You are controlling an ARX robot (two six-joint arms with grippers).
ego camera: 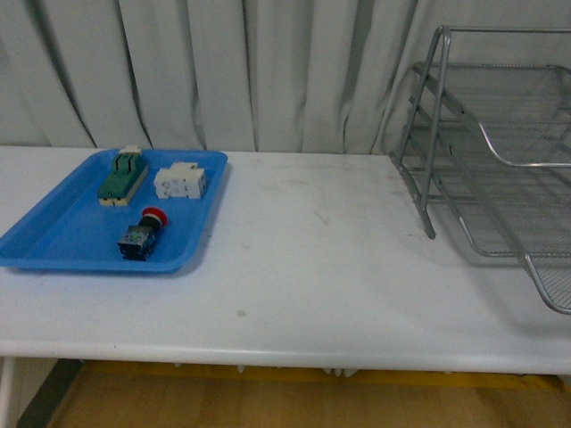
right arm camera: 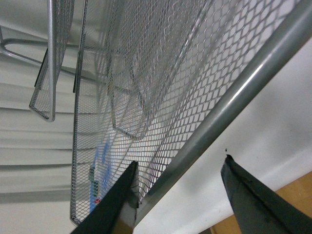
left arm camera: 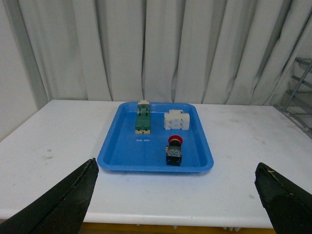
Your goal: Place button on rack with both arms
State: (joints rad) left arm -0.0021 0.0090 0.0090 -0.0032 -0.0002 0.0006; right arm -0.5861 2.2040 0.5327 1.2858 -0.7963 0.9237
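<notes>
Wrist views alone show left gripper [left arm camera: 175, 165] wide before button [left arm camera: 174, 149], right gripper [right arm camera: 180, 162] wide beside rack [right arm camera: 161, 73].

White table [ego camera: 312, 267] with blue tray [ego camera: 53, 239], rack [ego camera: 517, 98]

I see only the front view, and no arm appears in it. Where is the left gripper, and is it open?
Observer: The left gripper is open wide and holds nothing. It faces the button, which lies ahead of it in the blue tray.
Operator: And the right gripper, is it near the rack?
Observer: Yes. The right gripper is open, close to the rack. A frame tube appears to pass between its jaws.
</notes>
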